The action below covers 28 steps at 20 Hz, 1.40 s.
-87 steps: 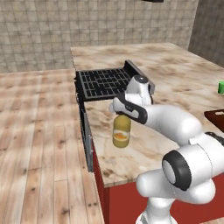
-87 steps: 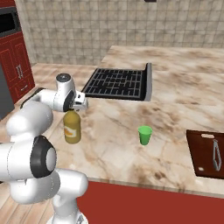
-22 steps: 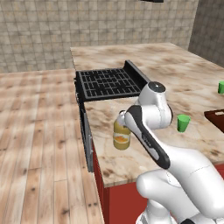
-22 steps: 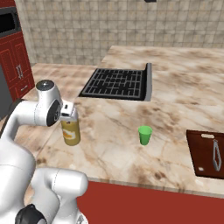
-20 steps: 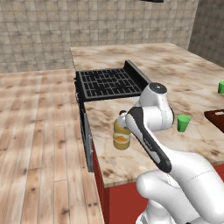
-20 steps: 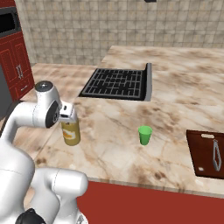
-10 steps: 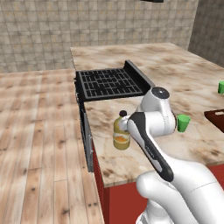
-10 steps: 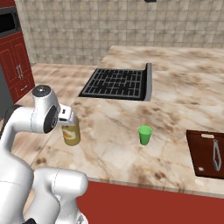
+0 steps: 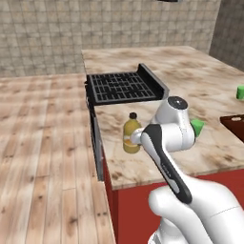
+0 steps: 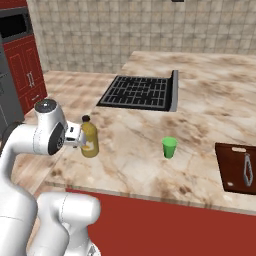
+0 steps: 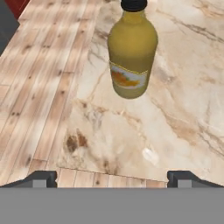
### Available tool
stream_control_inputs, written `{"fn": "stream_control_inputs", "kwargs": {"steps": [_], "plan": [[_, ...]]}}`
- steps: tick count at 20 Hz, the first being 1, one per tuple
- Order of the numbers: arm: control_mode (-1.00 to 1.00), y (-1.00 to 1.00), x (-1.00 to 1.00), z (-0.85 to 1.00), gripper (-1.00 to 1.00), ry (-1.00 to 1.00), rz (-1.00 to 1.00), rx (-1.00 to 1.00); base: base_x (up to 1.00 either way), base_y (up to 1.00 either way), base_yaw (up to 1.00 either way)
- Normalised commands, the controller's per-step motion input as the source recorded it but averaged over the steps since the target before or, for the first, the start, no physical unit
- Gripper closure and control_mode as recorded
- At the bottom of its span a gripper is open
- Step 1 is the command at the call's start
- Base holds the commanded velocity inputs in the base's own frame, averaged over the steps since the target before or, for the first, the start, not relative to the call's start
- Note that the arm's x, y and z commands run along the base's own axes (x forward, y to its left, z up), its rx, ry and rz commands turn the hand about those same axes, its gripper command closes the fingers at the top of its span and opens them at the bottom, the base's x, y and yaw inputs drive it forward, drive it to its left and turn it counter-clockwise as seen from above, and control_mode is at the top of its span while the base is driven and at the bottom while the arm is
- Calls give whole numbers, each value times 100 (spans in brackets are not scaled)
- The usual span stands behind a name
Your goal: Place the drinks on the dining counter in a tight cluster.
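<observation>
The juice bottle (image 11: 132, 50) stood upright on the dining counter (image 11: 183, 113), squat and yellow-orange with a black cap and a pale label low on its belly; it sat straight ahead of the pincer (image 11: 112, 178), near it but not touching, with bare marbled stone between bottle and fingertips (image 11: 42, 178); the pincer stood wide apart and held nothing, its two dark tips far out at either side of the hand view. In the left base view the bottle (image 9: 131, 134) stood close to the counter's edge; the pincer (image 9: 135, 139) was just beside it, on the side nearer the arm; in the right base view the pincer (image 10: 82, 138) pointed level at the bottle (image 10: 90, 136) from the counter's edge.

Beyond the bottle from the pincer lay the black grated cooktop (image 9: 123, 86), set into the same counter (image 9: 214, 81), with a raised dark strip along its far side; a green cup (image 10: 169, 147) stood well off to the pincer's side, across open stone, past the bottle; further off that way a dark red-brown board (image 10: 239, 167) lay at the counter's edge, with a small grey object on it that was too small to make out. Behind the pincer the counter ended, and wooden flooring (image 11: 39, 83) ran below it.
</observation>
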Motion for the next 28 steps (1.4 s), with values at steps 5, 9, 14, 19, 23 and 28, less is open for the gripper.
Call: {"fn": "stream_control_inputs", "kwargs": {"steps": [5, 9, 14, 19, 23, 28], "plan": [[100, 0, 0, 0, -100, 0, 0, 0, -53, 11, 34], [100, 0, 0, 0, -100, 0, 0, 0, -30, 17, 79], [100, 0, 0, 0, -100, 0, 0, 0, -11, 15, 96], [100, 0, 0, 0, -100, 0, 0, 0, -8, 11, 99], [100, 0, 0, 0, -100, 0, 0, 0, -6, 7, 100], [100, 0, 0, 0, -100, 0, 0, 0, -4, 5, 100]]}}
